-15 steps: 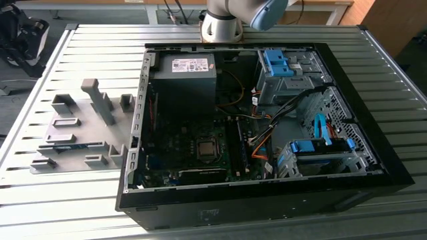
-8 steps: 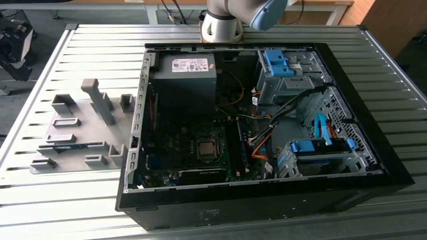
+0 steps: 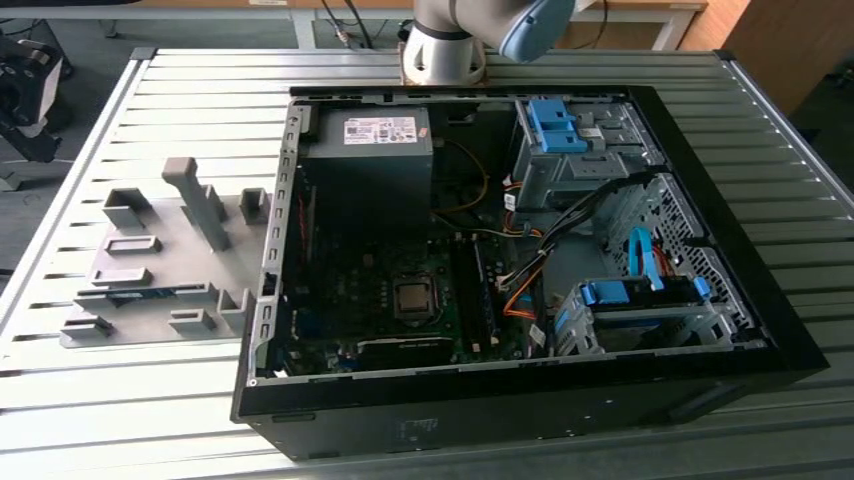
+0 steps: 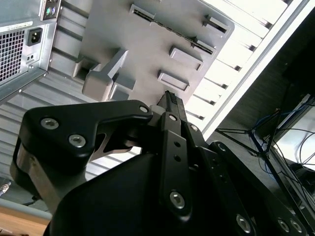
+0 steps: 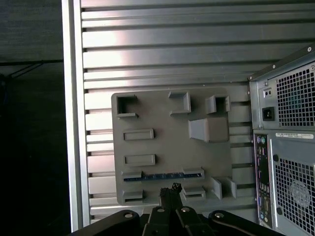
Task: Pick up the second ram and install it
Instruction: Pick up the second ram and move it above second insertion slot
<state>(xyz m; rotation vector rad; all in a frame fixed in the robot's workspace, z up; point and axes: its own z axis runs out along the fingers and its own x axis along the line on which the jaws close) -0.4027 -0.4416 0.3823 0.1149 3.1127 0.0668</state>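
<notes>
The second ram [image 5: 162,175] is a thin blue-green stick lying in a long slot of the grey fixture plate [image 5: 162,147]. In the exterior view the ram [image 3: 140,293] rests near the front of that plate [image 3: 160,250], on the exterior view's left of the open computer case [image 3: 534,400]. My gripper [image 5: 172,188] hangs well above the plate. Its fingertips line up just short of the stick in the first wrist view. The fingers [image 4: 170,105] are pressed together with nothing between them. The arm's base [image 3: 447,45] stands behind the case.
The motherboard [image 3: 387,300] lies in the case floor, with long memory slots [image 3: 481,295] beside the processor socket. Blue drive-bay clips [image 3: 554,125] and loose cables [image 3: 527,285] sit on the exterior view's right. The slatted table [image 3: 134,400] ends in an edge beyond the plate.
</notes>
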